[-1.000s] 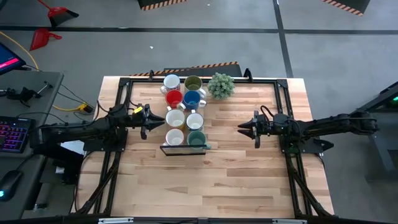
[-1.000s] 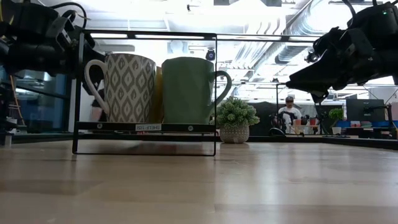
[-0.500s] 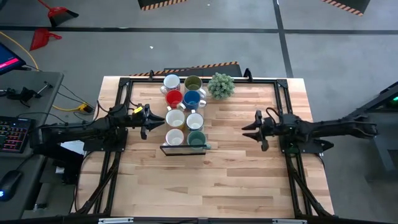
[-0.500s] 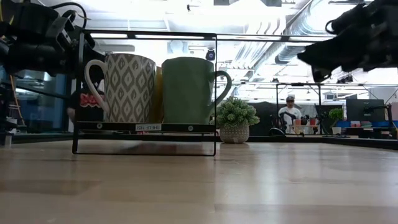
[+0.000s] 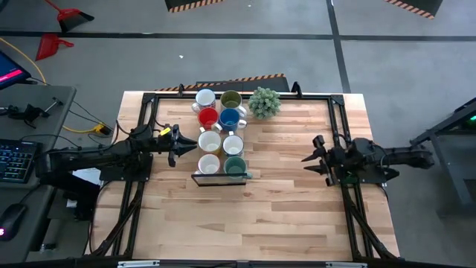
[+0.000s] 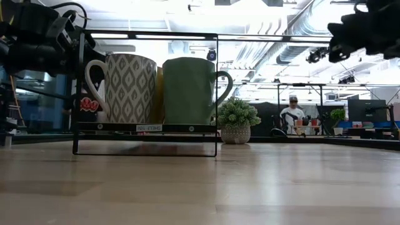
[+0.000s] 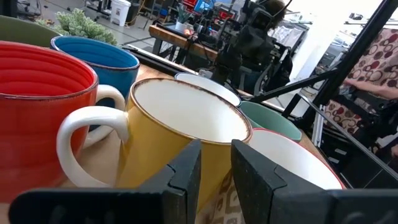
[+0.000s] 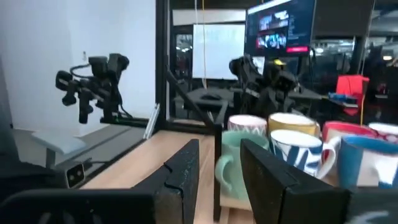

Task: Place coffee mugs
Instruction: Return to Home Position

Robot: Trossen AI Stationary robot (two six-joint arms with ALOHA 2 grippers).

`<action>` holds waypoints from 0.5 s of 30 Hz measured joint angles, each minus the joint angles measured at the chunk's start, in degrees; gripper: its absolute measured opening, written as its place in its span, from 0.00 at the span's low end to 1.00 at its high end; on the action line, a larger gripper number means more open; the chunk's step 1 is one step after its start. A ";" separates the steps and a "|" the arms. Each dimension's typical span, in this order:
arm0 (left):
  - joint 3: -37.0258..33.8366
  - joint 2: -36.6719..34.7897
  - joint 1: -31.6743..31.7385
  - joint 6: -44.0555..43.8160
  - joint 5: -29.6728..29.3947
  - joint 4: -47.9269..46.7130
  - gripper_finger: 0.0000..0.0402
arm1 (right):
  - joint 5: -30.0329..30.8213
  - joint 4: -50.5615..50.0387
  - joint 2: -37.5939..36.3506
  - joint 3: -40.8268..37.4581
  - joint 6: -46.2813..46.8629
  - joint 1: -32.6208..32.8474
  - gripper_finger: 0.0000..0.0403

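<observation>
**A:** What took up most of the scene?

**B:** A pale wooden plank table [image 5: 260, 216]. Near its middle stood a thin black metal shelf frame [image 5: 221, 177]. Eight round, glazed ceramic mugs [image 5: 210, 141] sat in two rows of four running back from its front.

**A:** What were the mugs like?

**B:** At the back were a white mug [image 5: 205, 97] and an olive mug [image 5: 230, 98]. Next came a ribbed red mug [image 5: 208, 117] and a blue mug [image 5: 229, 117]. Then a yellow mug [image 7: 186, 124], smooth cream inside, sat beside a blue-and-white patterned mug [image 8: 297, 158]. At the front were a diamond-patterned mug [image 6: 130, 87] and a teal mug [image 5: 235, 165]. A bushy potted plant [image 5: 264, 102] stood just beside the olive mug.

**A:** And the grippers?

**B:** The left gripper [image 7: 216, 148] hovered just beside the rows on their left, fingers slightly parted, pinching nothing. The right gripper [image 8: 219, 149] hung well apart on the right, fingers spread and empty.
</observation>
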 joint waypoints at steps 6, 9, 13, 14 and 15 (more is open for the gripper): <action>0.00 0.01 0.00 0.00 0.00 -0.03 0.19 | 0.68 -6.83 -2.91 -0.02 1.34 0.46 0.26; 0.00 0.02 0.00 0.00 -0.02 -0.41 0.19 | 1.46 -7.73 -2.88 -0.02 -0.45 1.25 0.26; 0.00 0.00 0.00 0.00 -0.02 -0.59 0.19 | 2.28 -8.20 -2.55 -0.02 -0.93 1.31 0.26; 0.00 0.00 0.00 0.00 -0.02 -0.60 0.19 | 2.69 -8.33 -2.55 -0.02 -0.27 1.31 0.26; 0.00 0.02 0.00 0.00 -0.02 -0.63 0.19 | 3.25 -8.47 -2.57 -0.04 0.62 1.31 0.26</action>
